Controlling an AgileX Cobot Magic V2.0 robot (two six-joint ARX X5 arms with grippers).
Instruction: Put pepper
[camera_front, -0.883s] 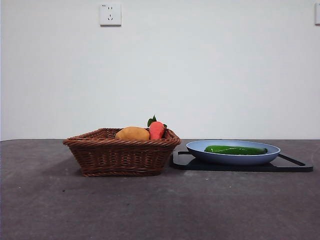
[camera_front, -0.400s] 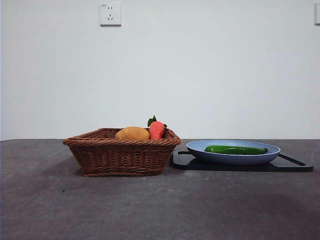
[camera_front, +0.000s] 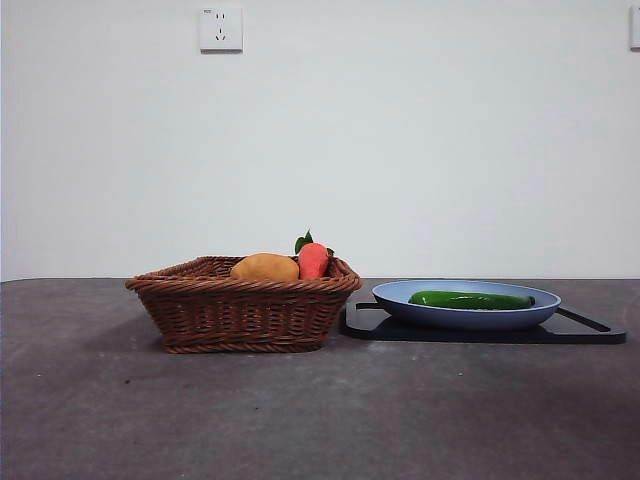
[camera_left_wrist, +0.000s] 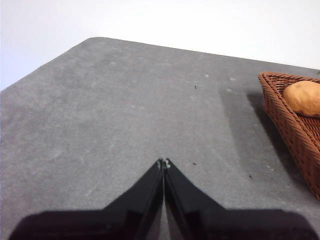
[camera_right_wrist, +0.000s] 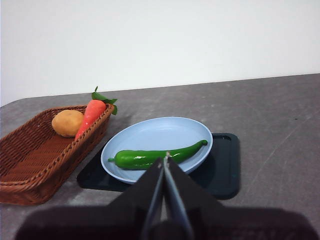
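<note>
While both our arms wait, the pepper (camera_front: 471, 299) lies lengthwise in the blue plate (camera_front: 466, 316).

From the left, our left gripper (camera_left_wrist: 163, 163) hangs clenched and empty over bare table (camera_left_wrist: 125, 115), beside the wicker basket (camera_front: 243, 310) holding a yellow-orange lump (camera_front: 265, 267) and a red-orange carrot (camera_front: 313, 260). Right of it, the plate sits on a black tray (camera_front: 590, 330). Our right gripper (camera_right_wrist: 167, 157), jaws pressed together on nothing, hovers just before the pepper (camera_right_wrist: 155, 156), apart from it.

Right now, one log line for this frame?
pepper: lying on blue plate | plate: on black tray | left gripper: shut, idle | right gripper: shut, facing pepper, no contact
</note>
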